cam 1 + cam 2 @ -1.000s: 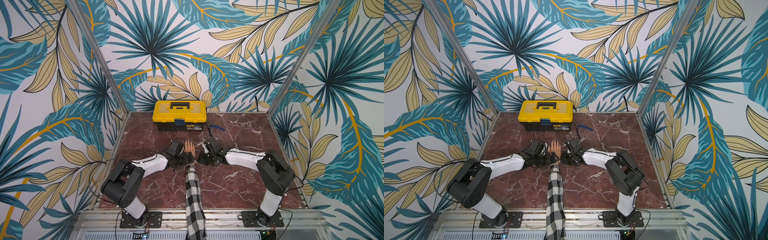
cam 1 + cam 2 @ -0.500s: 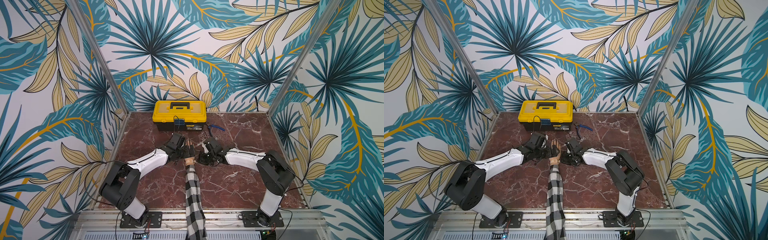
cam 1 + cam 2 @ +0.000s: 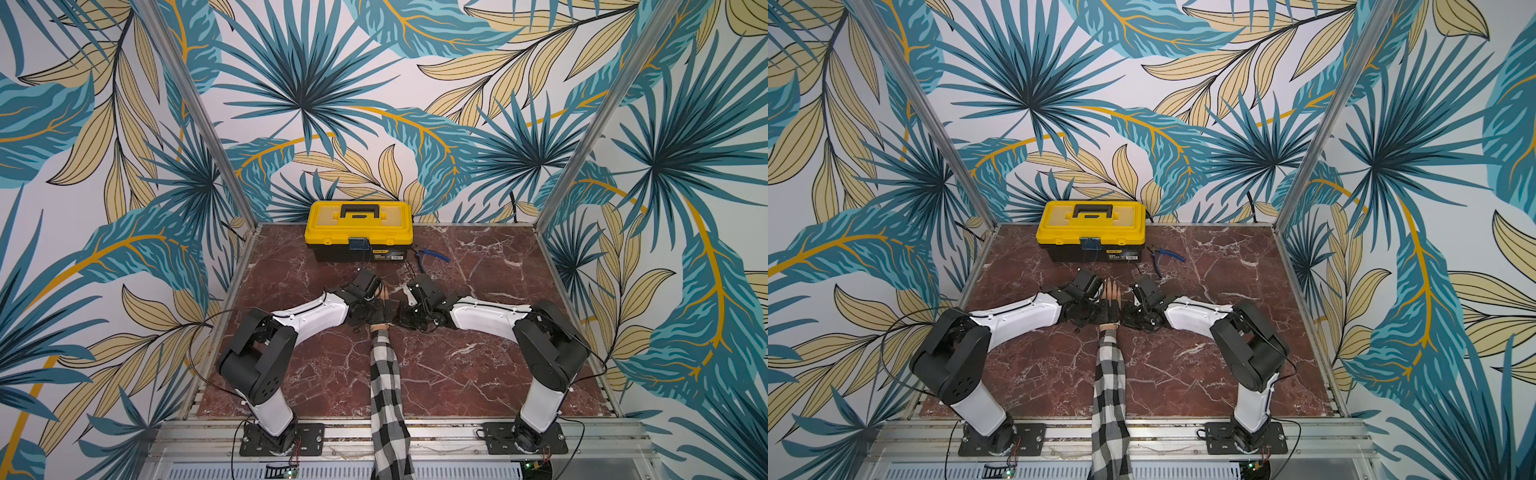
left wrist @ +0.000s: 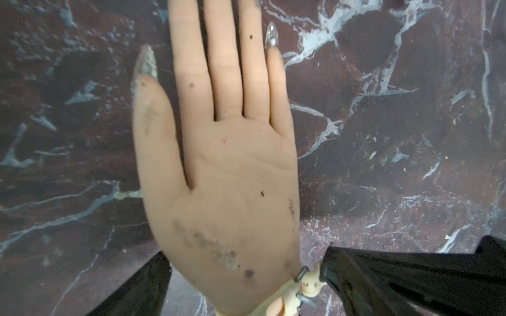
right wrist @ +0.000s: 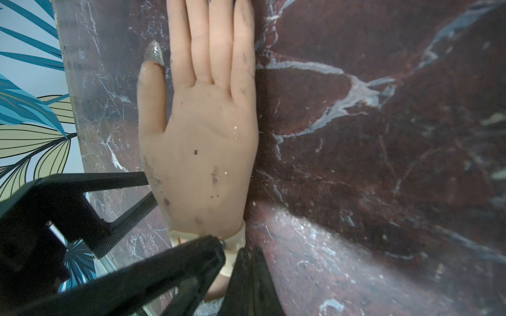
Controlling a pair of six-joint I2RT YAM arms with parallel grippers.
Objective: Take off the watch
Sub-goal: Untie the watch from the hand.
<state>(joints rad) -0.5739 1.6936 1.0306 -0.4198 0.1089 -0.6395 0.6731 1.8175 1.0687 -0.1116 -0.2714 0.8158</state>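
The watch (image 4: 308,284) sits round a wrist at mid-bench (image 3: 478,374), where a mannequin hand (image 4: 227,177) lies palm up. The left gripper's (image 4: 246,255) jaws stand spread wide on either side of that wrist, one tip just beside the watch. The right gripper's (image 5: 235,247) jaws are pressed together, pinching the cream strap (image 5: 236,237).

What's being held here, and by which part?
The right gripper appears to pinch the watch by its strap; the left gripper is open, holding nothing.

cream watch (image 4: 308,284), yellow toolbox (image 3: 359,226), checked sleeve (image 3: 384,386)
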